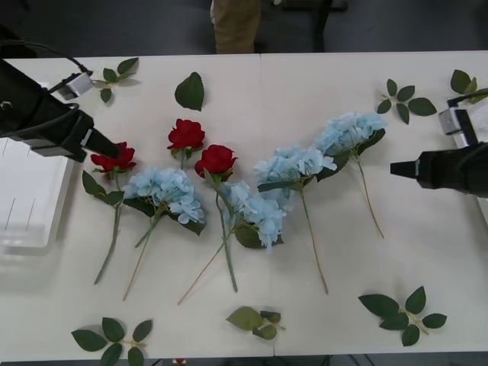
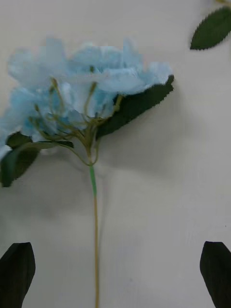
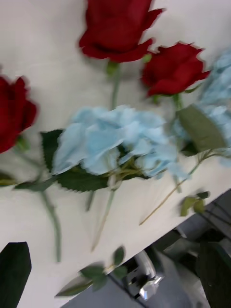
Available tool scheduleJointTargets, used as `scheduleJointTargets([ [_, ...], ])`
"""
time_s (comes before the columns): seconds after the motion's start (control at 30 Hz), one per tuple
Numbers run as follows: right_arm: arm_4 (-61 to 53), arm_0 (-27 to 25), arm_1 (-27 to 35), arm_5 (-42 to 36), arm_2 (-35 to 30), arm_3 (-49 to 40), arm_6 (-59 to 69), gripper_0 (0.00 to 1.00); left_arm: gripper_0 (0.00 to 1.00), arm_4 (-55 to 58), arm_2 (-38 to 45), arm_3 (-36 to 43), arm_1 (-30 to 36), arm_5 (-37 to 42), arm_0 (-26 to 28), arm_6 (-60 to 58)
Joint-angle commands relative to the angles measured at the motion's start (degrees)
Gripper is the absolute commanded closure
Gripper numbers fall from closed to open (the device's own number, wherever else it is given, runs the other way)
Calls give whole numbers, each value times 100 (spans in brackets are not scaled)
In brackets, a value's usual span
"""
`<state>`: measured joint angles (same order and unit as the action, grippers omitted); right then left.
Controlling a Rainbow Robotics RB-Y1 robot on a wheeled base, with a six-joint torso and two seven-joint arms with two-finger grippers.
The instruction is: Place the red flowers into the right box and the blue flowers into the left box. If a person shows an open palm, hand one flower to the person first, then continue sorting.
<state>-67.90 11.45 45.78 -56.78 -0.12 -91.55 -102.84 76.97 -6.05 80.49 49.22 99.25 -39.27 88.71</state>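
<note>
Three red flowers and several blue flowers lie in a row across the table. My left gripper hovers open beside the leftmost rose, and its wrist view looks down on a blue flower and roses. To the right of the rightmost blue flower my right gripper is open, with that flower's stem lying on the table beyond its fingertips. The left box sits at the left edge. A thin white edge of the right box shows at far right. The open palm is out of view.
Loose green leaf sprigs are scattered round the flowers. A person's tan trousers stand behind the table's far edge. The table's front edge runs well below the stems.
</note>
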Motion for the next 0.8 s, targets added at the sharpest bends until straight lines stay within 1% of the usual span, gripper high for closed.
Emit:
scheduleJointTargets([
  [0.03,664,666,-518,202,416,454,10,0,0,-736,-72,133,352,323,-142,-1207],
  [0.13,1174,912,-843,167,416,727,45,0,0,-1088,-81,133,343,209,95,-1330],
  [0.23,1613,1079,-1151,158,416,876,63,0,0,-1184,-336,133,316,-248,315,-1277],
  [0.33,2009,1175,-1370,150,416,911,71,0,0,-1395,-898,133,325,-872,376,-1225],
  [0.37,2219,1246,-1476,88,416,911,89,0,0,-1580,-1267,133,325,-1233,376,-1233],
  [0.53,2817,1404,-1643,-140,425,911,124,0,0,-2072,-2164,124,325,-2261,376,-1392],
  [0.8,2975,1474,-1696,-167,592,1105,115,0,0,-2248,-2533,89,325,-2411,376,-1497],
])
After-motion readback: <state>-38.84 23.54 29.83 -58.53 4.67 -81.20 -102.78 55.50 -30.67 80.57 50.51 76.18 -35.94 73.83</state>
